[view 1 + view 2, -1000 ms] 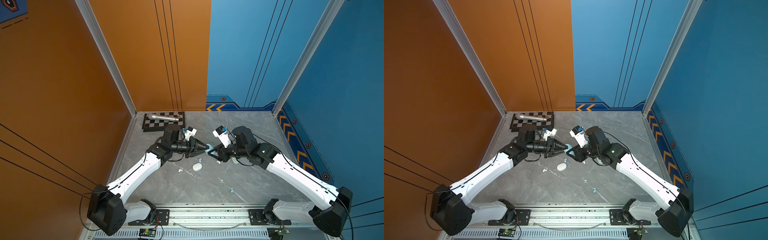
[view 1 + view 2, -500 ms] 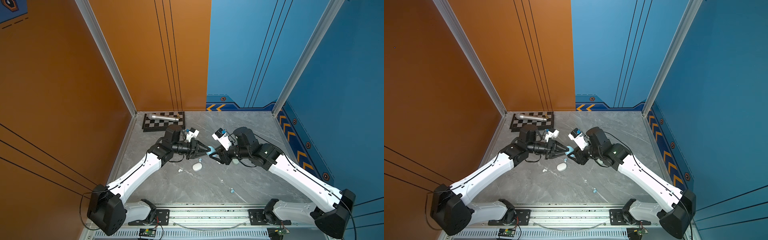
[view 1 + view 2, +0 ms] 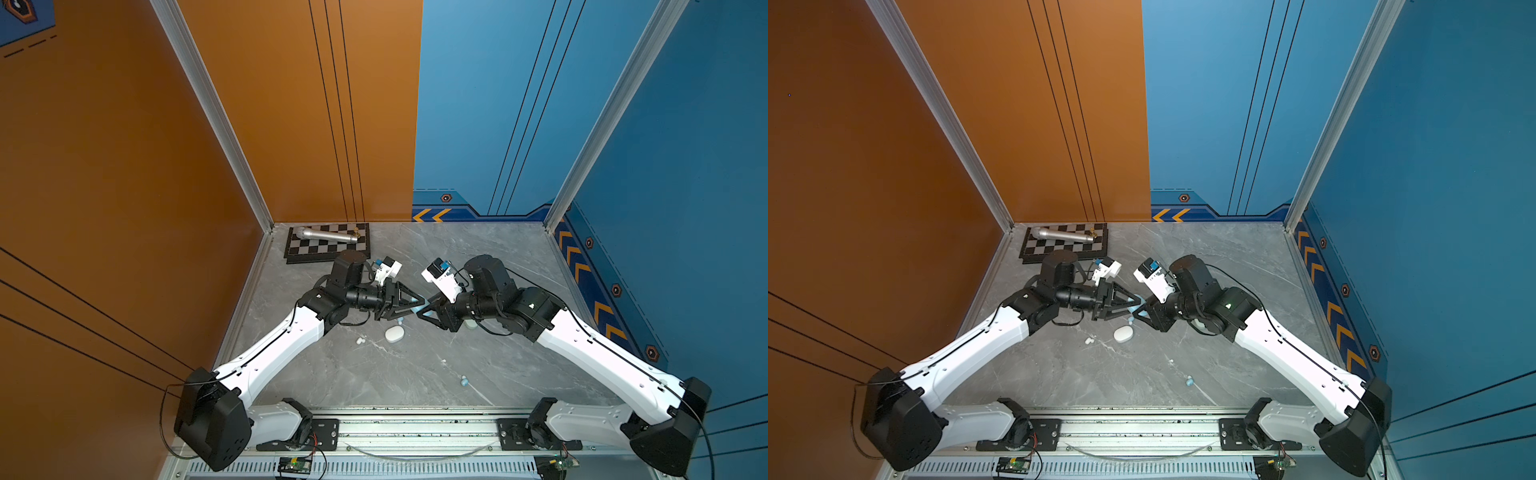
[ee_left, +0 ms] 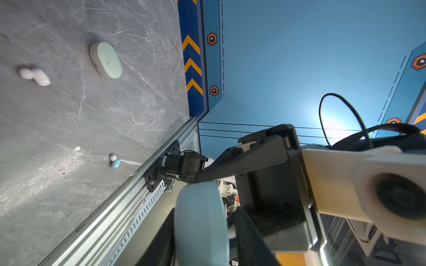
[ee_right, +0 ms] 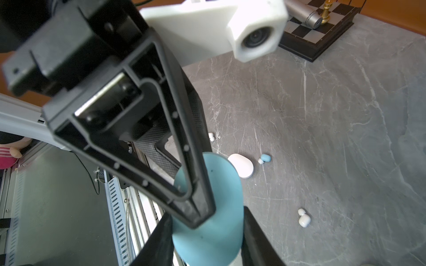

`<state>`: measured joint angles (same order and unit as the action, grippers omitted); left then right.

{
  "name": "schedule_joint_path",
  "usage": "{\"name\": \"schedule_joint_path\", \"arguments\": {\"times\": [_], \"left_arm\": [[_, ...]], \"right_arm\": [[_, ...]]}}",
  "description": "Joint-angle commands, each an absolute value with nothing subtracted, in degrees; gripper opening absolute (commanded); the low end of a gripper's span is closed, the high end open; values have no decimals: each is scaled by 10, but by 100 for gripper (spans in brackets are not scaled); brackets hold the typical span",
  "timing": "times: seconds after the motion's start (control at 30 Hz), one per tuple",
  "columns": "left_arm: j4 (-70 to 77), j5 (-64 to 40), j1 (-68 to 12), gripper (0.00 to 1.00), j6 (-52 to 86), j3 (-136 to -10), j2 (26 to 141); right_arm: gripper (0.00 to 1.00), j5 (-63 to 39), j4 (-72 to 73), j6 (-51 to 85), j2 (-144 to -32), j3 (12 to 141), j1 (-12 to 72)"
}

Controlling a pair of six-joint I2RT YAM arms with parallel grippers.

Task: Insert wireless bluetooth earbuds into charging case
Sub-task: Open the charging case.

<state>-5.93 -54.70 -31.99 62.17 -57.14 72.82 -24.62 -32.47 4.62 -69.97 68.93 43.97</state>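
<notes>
Mid-air, the right gripper (image 3: 424,308) pinches the case (image 5: 207,230); the left gripper (image 3: 414,305) straddles its other end, whether clamped I cannot tell; probably opening it; next, prise gently.

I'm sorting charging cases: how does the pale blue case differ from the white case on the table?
Colour: the pale blue case is pale blue, the white case white. Support: the pale blue case is held off the table in the right claw; the white case lies flat on it, untouched. View: the pale blue case is mostly hidden in both top views; the white case shows whole. Both are smooth, rounded ovals.
</notes>
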Motion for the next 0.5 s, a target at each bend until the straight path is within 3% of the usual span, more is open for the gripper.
{"name": "schedule_joint_path", "arguments": {"times": [0.0,0.13,0.3,0.4,0.47], "left_arm": [[-12,-542,-328,58,567,-575,709],[45,-491,-318,67,525,-540,664],[73,-442,-308,66,412,-489,588],[78,-450,-314,67,305,-459,541],[70,-480,-321,74,223,-444,512]], "right_arm": [[21,-277,-307,46,-689,702,437],[21,-300,-326,48,-678,701,421],[21,-344,-359,40,-672,700,406],[19,-386,-370,25,-670,698,384],[16,-402,-376,14,-669,699,383]]}}
